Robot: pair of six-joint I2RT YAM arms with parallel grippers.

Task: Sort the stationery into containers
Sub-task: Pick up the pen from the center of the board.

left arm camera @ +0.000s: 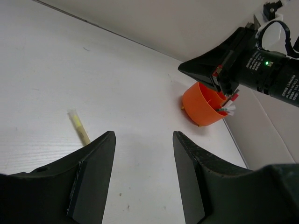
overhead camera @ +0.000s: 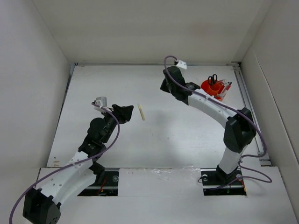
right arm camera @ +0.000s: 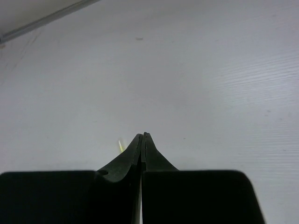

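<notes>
Jaws of left gripper (left arm camera: 144, 139) spread wide, nothing between. Right gripper (right arm camera: 142, 136) jaws pressed together, empty.

Green-yellow marker (left arm camera: 79, 127) flat on table (left arm camera: 140, 60), left-centre of left wrist frame, up-left of left finger tip, outside gap, not touching. Top view: marker mid-frame, just right of left gripper.

Judged light, stiff, smooth round barrel; may roll or slip under pinch. Best hold mid-barrel, jaws across its width.

Orange organiser (overhead camera: 212, 88) upper right of top view, well apart from marker; scissors (overhead camera: 212, 78) and pens (overhead camera: 227, 87) standing in it.
</notes>
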